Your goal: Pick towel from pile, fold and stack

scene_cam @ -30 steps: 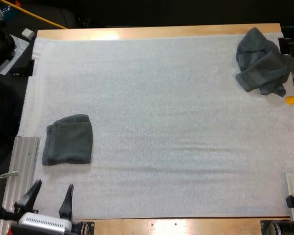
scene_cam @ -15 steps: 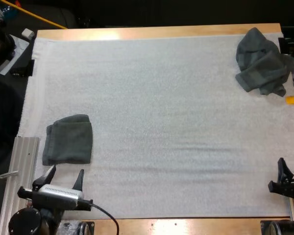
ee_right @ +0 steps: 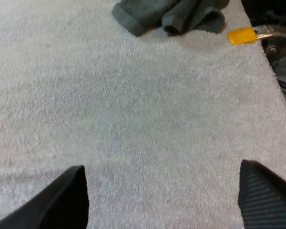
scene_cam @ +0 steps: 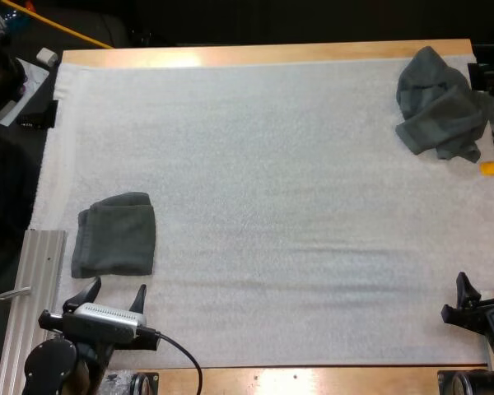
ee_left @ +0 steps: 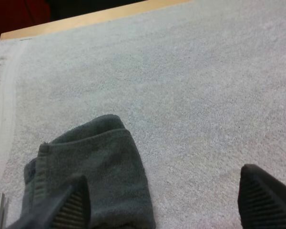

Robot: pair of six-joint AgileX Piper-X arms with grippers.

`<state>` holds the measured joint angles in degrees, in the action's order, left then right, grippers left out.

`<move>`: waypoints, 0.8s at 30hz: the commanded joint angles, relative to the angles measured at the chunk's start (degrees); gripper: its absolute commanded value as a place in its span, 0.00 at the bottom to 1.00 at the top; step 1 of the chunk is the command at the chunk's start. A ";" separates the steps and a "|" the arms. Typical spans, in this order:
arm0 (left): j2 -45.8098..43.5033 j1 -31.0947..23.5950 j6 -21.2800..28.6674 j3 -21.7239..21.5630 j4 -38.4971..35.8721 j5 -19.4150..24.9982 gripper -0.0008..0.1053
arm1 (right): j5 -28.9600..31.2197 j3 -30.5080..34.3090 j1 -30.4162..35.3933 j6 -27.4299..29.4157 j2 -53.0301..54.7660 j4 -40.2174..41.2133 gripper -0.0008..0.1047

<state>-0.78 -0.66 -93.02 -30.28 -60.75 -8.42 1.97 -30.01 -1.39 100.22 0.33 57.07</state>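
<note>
Crumpled towel (scene_cam: 439, 107) lies at the far right corner of the white mat (scene_cam: 272, 206), a loose heap that is a little longer from the mat's far edge towards its near edge than across. Well apart from it, the folded towel (scene_cam: 115, 234) lies flat near the mat's left edge, close to the near left corner. It is almost square, with its sides roughly parallel to the mat's edges.

The left gripper (scene_cam: 116, 288) hovers just on the near side of the folded towel, its 2 fingers spread wide and clamping nothing. The left wrist view adds that the folded towel has layered edges and a rounded far corner.

The right gripper (scene_cam: 483, 281) hangs at the mat's near right corner, fingers wide apart over bare mat. The right wrist view shows the crumpled towel's thick hemmed rim far ahead.
</note>
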 commanded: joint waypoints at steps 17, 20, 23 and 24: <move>-7.97 0.07 -0.25 -0.23 0.67 -0.04 0.60 | 0.18 0.19 0.20 0.38 2.46 0.50 0.61; -8.01 0.08 -0.29 -0.24 0.70 0.07 0.60 | 0.21 0.16 0.15 0.32 2.49 0.55 0.61; -7.98 0.12 -0.33 -0.21 0.59 0.06 0.60 | 0.21 0.16 0.21 0.36 2.43 0.52 0.61; -7.96 0.08 -0.32 -0.26 0.62 0.05 0.60 | 0.20 0.19 0.17 0.35 2.39 0.55 0.61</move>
<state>-0.78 -0.66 -93.02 -30.28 -60.75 -8.42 2.19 -29.72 -1.39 100.22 0.33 58.03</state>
